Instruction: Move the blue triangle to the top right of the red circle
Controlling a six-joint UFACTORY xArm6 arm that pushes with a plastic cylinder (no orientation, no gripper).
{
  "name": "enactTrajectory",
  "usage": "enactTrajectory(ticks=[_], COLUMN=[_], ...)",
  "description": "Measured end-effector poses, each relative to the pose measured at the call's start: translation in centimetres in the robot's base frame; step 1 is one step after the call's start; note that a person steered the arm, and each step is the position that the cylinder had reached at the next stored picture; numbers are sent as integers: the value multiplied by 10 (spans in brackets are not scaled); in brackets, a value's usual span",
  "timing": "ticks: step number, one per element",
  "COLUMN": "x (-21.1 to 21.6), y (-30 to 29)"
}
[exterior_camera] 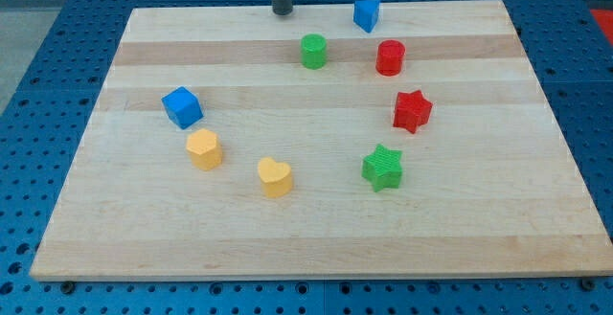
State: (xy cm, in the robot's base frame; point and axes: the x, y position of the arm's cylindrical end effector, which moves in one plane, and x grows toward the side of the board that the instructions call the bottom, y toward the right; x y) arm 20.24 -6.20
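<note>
The blue triangle point(366, 14) lies near the view's top edge of the wooden board, just up and left of the red circle point(390, 57). My tip point(282, 12) stands at the board's top edge, well to the left of the blue triangle and apart from it. It is up and left of the green circle point(313, 51). It touches no block.
A red star point(412, 111) and a green star point(383, 168) lie at the right. A blue cube point(182, 107), a yellow hexagon point(204, 149) and a yellow heart point(275, 176) lie at the left and middle. The board point(479, 229) rests on a blue table.
</note>
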Motion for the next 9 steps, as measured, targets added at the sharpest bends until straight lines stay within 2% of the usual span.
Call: enactTrajectory(ticks=[2, 3, 5, 9], x=[16, 16, 16, -5], y=[22, 68, 202, 225])
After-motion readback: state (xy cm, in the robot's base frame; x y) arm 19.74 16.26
